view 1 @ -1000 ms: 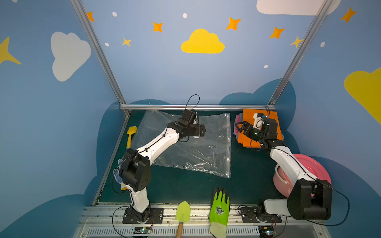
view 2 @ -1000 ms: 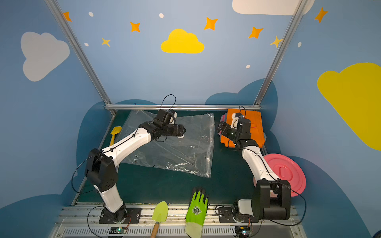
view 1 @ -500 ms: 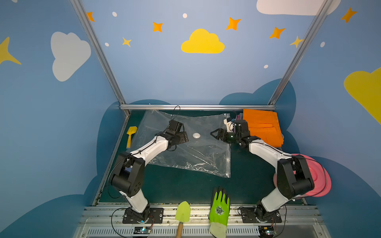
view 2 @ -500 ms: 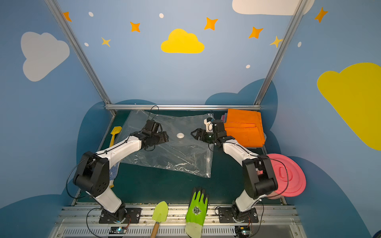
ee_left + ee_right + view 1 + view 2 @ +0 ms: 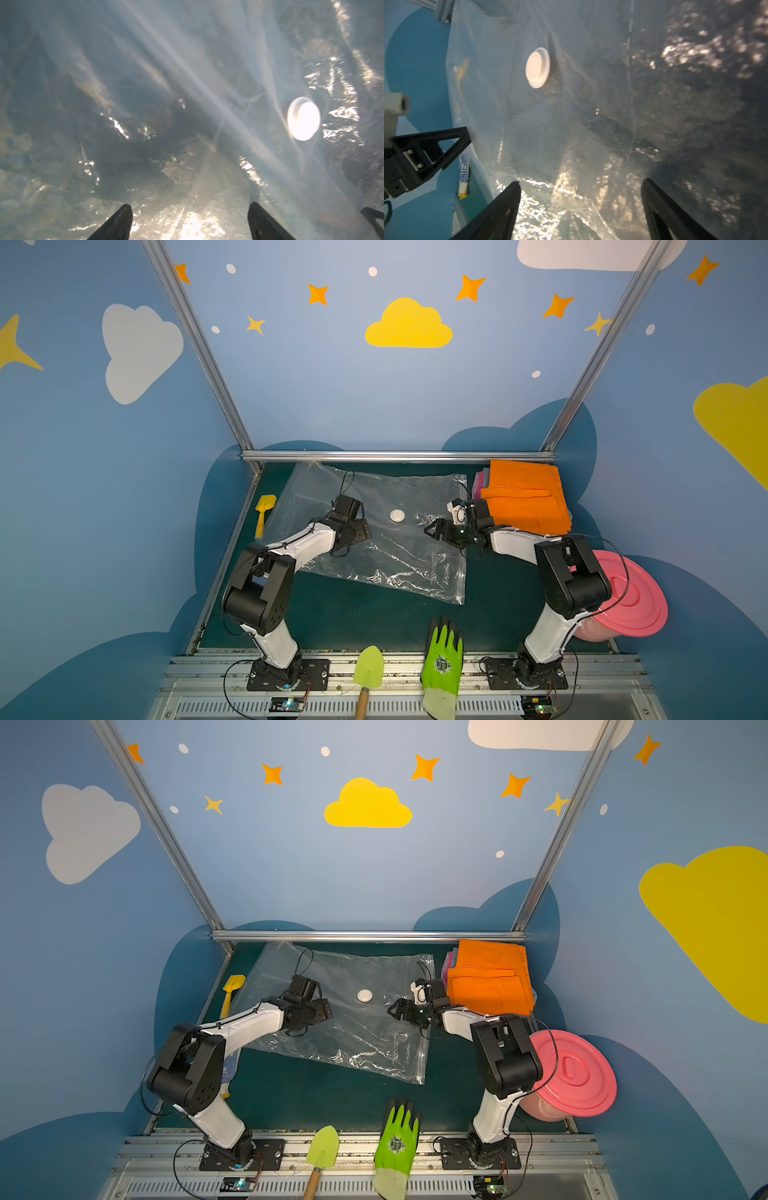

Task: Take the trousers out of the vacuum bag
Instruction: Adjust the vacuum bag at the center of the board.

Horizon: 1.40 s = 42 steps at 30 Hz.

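Note:
The clear vacuum bag (image 5: 386,568) (image 5: 365,1048) lies flat and crinkled on the green table, its round white valve (image 5: 397,515) (image 5: 364,995) facing up. I see no cloth inside it. The trousers (image 5: 524,497) (image 5: 491,979) are stacked beside the bag at the back right, orange on top with pink edges (image 5: 478,483) showing under it. My left gripper (image 5: 366,532) (image 5: 189,204) is open, low over the bag left of the valve. My right gripper (image 5: 433,529) (image 5: 581,181) is open over the bag's right part, facing the valve (image 5: 537,67). Nothing is between either pair of fingers.
A yellow toy shovel (image 5: 264,510) lies left of the bag. At the front edge are a green trowel (image 5: 368,664) and a green glove (image 5: 443,655). A pink lidded bucket (image 5: 631,601) stands at the right. A blue-dotted white glove (image 5: 230,1069) lies by the left arm's base.
My right gripper has left the trousers stack and swung left and down over the bag's right part. My left gripper has drawn back left, uncovering the valve. Both stayed open.

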### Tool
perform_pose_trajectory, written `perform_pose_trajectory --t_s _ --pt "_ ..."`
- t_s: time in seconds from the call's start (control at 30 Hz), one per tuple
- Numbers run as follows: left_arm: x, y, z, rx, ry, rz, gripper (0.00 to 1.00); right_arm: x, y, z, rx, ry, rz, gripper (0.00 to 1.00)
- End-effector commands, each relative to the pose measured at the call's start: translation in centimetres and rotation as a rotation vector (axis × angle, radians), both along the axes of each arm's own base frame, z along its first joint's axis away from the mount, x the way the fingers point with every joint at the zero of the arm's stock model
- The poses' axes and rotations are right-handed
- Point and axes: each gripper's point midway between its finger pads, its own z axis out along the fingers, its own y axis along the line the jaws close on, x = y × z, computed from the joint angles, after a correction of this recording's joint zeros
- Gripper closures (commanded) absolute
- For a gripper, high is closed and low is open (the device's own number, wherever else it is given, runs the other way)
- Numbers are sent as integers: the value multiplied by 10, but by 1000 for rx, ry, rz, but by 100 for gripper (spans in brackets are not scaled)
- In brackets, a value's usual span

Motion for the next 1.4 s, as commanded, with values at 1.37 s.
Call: perform_pose_trajectory --t_s 1.37 --pt "-39 8 -41 -25 125 -22 12 215 -70 10 -216 -98 -221 11"
